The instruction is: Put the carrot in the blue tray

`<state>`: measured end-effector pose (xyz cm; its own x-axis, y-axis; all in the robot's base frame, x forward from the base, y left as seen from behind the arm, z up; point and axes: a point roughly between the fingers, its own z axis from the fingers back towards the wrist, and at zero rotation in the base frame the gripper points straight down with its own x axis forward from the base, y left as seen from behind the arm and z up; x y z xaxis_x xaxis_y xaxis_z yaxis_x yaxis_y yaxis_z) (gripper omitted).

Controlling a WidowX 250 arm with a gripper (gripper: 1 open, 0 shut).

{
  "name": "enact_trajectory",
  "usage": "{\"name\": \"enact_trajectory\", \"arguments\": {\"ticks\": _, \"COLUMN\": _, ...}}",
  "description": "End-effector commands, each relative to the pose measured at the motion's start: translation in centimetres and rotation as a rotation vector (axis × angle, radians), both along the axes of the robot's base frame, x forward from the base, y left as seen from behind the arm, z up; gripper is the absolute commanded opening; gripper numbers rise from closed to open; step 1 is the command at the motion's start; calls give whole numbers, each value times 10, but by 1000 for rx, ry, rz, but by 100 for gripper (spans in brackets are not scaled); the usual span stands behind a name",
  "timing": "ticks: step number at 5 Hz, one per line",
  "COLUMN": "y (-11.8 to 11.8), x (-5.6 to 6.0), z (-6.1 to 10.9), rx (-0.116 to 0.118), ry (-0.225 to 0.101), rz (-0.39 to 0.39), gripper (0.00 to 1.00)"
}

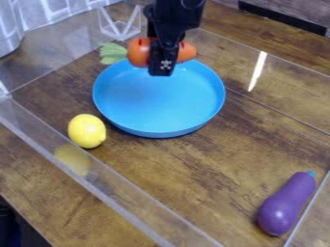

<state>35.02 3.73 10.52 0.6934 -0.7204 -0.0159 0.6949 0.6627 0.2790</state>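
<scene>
while its fingers are closed around the middle of the orange carrot [138,53], the dark gripper [161,62] hangs over the far part of the blue tray [157,99], its 2 fingertips pointing down. the grip is narrow, and the carrot shows on both sides of it: the larger part of the orange body to the left in the picture, a smaller part to the right. the carrot's green leafy top [114,52] sticks out at the left end, toward the upper left of the view. how high the carrot is above the tray is hard to tell from this 1 angle. the black arm comes in from the top edge of the picture and hides part of what is behind it.

the tray is round, bright blue and shallow, with a raised rim, and lies on the brown wooden table [206,183]. near the tray's lower left side, apart from it, lies 1 yellow lemon [87,131]. well apart from both, at the lower right, lies 1 purple eggplant [287,204], slanting, with its narrow end up toward the right. at the upper left corner, part of a metallic container [11,27] shows, cut off by the picture's edge.
</scene>
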Motion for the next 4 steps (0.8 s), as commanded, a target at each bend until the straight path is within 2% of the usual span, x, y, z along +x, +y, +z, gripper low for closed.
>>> {"name": "enact_trajectory", "arguments": {"ticks": 1, "y": 10, "x": 7, "z": 4, "rx": -8, "ry": -41, "rz": 26, "gripper": 0}}
{"name": "enact_trajectory", "arguments": {"ticks": 2, "y": 13, "x": 9, "z": -8, "rx": -12, "ry": -25, "rz": 25, "gripper": 100}}
{"name": "enact_trajectory", "arguments": {"ticks": 4, "y": 17, "x": 13, "z": -20, "rx": -23, "ry": -19, "rz": 24, "gripper": 100}}
